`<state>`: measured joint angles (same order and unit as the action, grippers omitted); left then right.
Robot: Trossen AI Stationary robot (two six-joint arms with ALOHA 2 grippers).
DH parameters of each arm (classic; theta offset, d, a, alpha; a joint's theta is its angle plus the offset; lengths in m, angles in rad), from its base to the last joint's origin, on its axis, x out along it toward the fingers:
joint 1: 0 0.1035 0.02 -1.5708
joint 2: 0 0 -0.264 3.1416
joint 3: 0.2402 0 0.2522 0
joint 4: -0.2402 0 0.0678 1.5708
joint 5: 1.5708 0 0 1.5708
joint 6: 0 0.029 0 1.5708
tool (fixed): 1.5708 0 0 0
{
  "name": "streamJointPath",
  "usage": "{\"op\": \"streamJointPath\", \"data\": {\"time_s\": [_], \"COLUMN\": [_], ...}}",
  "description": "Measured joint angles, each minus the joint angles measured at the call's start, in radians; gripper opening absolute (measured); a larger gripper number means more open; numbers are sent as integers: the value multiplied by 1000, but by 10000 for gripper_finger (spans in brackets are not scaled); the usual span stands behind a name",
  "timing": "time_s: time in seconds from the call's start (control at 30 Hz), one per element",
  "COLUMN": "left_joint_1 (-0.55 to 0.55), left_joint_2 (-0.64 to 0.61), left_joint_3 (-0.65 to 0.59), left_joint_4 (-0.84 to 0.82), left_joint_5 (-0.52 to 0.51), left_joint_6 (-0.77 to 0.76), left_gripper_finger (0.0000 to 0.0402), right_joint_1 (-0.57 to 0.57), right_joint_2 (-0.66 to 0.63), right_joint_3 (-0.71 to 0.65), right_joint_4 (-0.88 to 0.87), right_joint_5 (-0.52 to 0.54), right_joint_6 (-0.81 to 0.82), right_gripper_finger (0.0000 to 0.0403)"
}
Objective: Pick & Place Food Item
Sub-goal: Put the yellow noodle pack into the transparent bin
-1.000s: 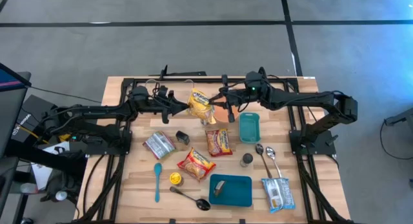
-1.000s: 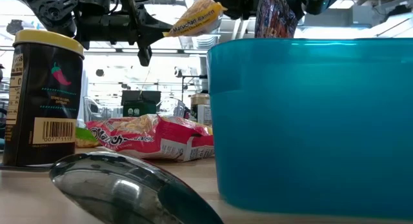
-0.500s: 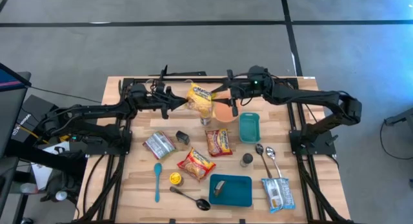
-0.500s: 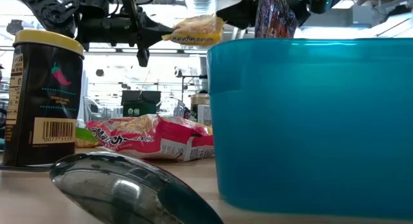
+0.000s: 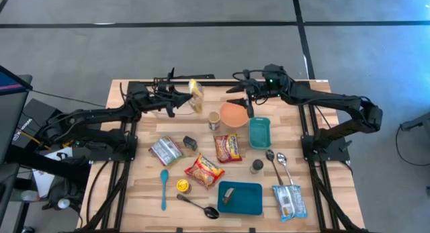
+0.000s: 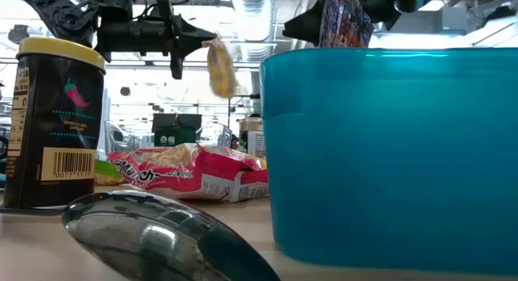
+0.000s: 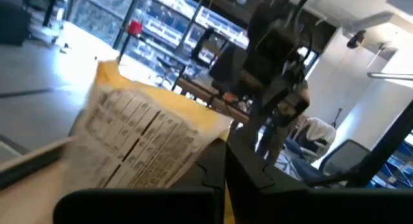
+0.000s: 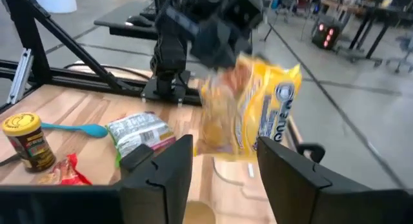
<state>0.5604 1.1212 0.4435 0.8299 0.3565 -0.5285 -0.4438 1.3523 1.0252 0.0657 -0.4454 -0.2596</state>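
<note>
A yellow noodle packet (image 5: 195, 96) hangs in the air over the table's far middle, held by my left gripper (image 5: 183, 99), which is shut on it. In the low view the packet (image 6: 218, 66) hangs edge-on beside that gripper (image 6: 190, 40). It fills the lower left of the left wrist view (image 7: 145, 130). My right gripper (image 5: 243, 102) is open and empty, to the right of the packet and over the orange bowl (image 5: 233, 115). In the right wrist view its fingers (image 8: 164, 166) stand apart, short of the packet (image 8: 251, 111). My left gripper pinches the packet between its two fingers at the edge nearest the table's left (image 5: 189, 97). The fingers come level from the table's left. The packet (image 6: 218, 70) is lifted clear of the table, turned on edge and hanging down past the fingers.
Below the grippers stand a small can (image 5: 214, 120), the orange bowl and a teal container (image 5: 259, 132). Nearer lie red noodle packets (image 5: 228, 147), a silver pouch (image 5: 166, 150), a blue spoon (image 5: 164, 188), a teal tray (image 5: 240, 197), metal spoons (image 5: 275, 164) and a yellow-lidded spice jar (image 5: 183, 186).
My left gripper has drawn the yellow packet toward the table's left and far edge. The packet has turned from lying tilted and flat to hanging on edge. My right gripper has pulled away from the packet toward the table's right.
</note>
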Motion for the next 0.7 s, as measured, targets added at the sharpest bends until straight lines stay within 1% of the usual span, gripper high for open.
{"op": "streamJointPath", "data": {"time_s": [0.2, 0.33, 0.57, 0.7], "left_joint_1": [27, 46, 91, 128], "left_joint_2": [-81, -165, -300, -351], "left_joint_3": [0, 0, 0, 0], "left_joint_4": [-35, -152, -374, -450], "left_joint_5": [-33, -86, -224, -237], "left_joint_6": [0, 8, 127, 192], "left_gripper_finger": [0, 0, 0, 0], "right_joint_1": [-3, -3, -3, -3], "right_joint_2": [0, 0, 0, 0], "right_joint_3": [0, 0, 0, 0], "right_joint_4": [-57, -70, -70, -73], "right_joint_5": [1, 1, 1, 1], "right_joint_6": [34, 45, 51, 51], "right_gripper_finger": [152, 143, 128, 123]}}
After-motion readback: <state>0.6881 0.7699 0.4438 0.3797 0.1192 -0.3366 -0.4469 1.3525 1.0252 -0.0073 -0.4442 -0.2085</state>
